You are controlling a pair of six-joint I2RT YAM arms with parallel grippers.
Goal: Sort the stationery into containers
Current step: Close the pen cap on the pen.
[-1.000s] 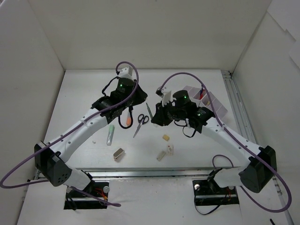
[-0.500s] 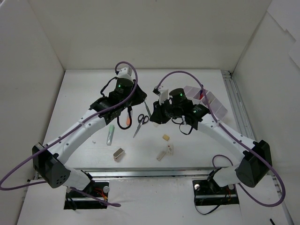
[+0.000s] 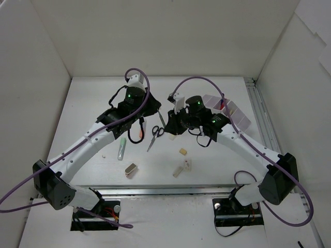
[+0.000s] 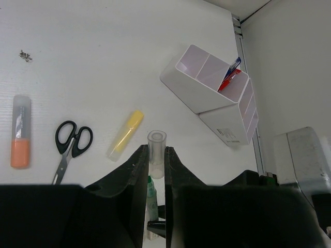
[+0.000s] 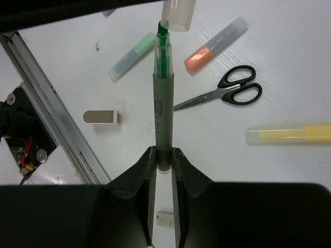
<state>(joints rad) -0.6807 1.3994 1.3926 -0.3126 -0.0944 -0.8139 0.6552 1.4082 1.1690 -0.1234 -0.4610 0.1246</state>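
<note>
Green marker (image 5: 163, 108): held in mid-air above the desk (image 4: 77, 41). Its barrel is clamped near the rear end by the right gripper (image 5: 164, 155), which is closed on it. The green tip is bare and points away from the wrist.

Clear cap (image 4: 156, 147): pinched in the closed left gripper (image 4: 156, 157) and brought up to the marker's tip. In the right wrist view the tip meets the cap near one edge rather than at its centre. Whether the two are touching cannot be told.

Step judged: recapping, ahead of sorting.

Lying flat on the desk below, apart from one another:
- scissors (image 5: 227, 90)
- orange marker (image 5: 216, 44)
- yellow marker (image 5: 289, 135)
- pale-green marker (image 5: 132, 57)
- metallic block (image 5: 101, 117)

Container (image 4: 191, 90): well apart, toward the far right of the desk. Red and blue pens (image 4: 230, 77) are seen in one compartment.

Risks noted:
- If the axes are off, the tip could be caught on the cap's rim. The tip would then be bent or ink smeared.
- With the barrel gripped so far back, a sideways push at the tip could swing the marker within the fingers.
- The cap is smooth and narrowly pinched, so it could be twisted out and dropped among the items below.
- A half-seated cap could be shed during the carry to the container.
</note>
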